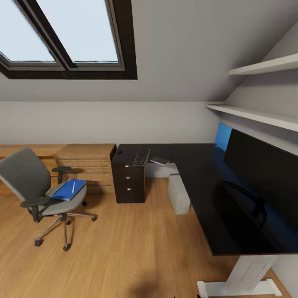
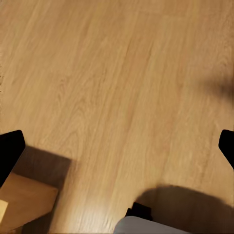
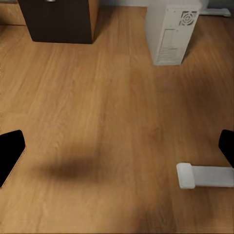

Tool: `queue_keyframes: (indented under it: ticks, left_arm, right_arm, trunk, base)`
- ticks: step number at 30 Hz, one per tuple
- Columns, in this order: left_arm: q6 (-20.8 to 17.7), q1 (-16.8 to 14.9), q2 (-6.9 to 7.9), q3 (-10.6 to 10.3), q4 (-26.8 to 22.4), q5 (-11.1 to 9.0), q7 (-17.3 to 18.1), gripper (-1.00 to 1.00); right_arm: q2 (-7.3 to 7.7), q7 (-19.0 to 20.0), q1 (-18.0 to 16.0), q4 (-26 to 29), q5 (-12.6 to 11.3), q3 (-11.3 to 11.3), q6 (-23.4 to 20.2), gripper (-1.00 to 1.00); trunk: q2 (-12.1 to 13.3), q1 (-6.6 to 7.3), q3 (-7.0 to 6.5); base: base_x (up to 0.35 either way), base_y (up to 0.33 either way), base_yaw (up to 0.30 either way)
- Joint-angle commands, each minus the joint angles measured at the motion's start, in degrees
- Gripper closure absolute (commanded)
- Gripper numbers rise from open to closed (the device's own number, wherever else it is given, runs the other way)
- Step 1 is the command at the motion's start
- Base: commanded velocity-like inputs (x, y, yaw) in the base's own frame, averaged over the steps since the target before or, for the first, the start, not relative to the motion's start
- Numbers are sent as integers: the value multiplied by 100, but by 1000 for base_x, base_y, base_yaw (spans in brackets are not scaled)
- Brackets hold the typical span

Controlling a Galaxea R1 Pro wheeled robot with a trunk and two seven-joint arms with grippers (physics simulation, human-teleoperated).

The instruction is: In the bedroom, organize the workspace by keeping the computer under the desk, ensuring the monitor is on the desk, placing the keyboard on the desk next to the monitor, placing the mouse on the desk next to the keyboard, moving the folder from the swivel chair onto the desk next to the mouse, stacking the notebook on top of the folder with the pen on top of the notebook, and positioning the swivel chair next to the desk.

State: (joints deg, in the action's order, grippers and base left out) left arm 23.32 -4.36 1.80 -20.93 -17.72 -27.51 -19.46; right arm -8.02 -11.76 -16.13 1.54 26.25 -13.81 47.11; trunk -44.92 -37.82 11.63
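Your left gripper [image 2: 117, 146] is spread wide over bare wood floor [image 2: 112, 83], its two black fingertips [image 2: 10, 153] far apart at the frame edges and nothing between them. Your right gripper [image 3: 117, 146] is just as wide and empty, hanging above the floor with the computer [image 3: 171, 31] and the dark drawer unit [image 3: 59, 20] ahead of it and the white desk foot [image 3: 204, 175] near one finger. From your head camera, the swivel chair [image 1: 39, 186] stands well apart from the desk [image 1: 203, 178], with the blue folder [image 1: 68, 189] on its seat and the pen [image 1: 73, 186] lying on the folder. On the desk you have the keyboard [image 1: 141, 156], the mouse [image 1: 119, 151] beside it, the notebook [image 1: 160, 160] on its other side, and the monitor [image 1: 265, 169] along the right wall. The computer [image 1: 179, 193] sits on the floor under the desk
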Motion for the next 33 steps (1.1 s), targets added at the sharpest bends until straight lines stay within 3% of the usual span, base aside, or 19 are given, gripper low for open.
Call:
queue_keyframes:
  ticks: [1, 25, 33]
  left_arm:
    - [13, -4, 5, -39, -3, -32, -43, -100]
    - [6, -4, 4, -34, 5, -35, -40, -100]
    - [-8, -5, 3, -51, 10, -35, -35, -100]
  right_arm:
    - [2, -37, -4, 0, 61, -34, 10, -100]
    - [56, -2, -4, 8, 64, -16, -27, -100]
    - [55, -1, -4, 4, 61, -17, -26, -100]
  trunk:
    - [-6, -4, 8]
    - [-6, -4, 8]
    - [-6, -4, 8]
  base:
    - [270, 234, 0]
    - [297, 201, 0]
    - [327, 58, 0]
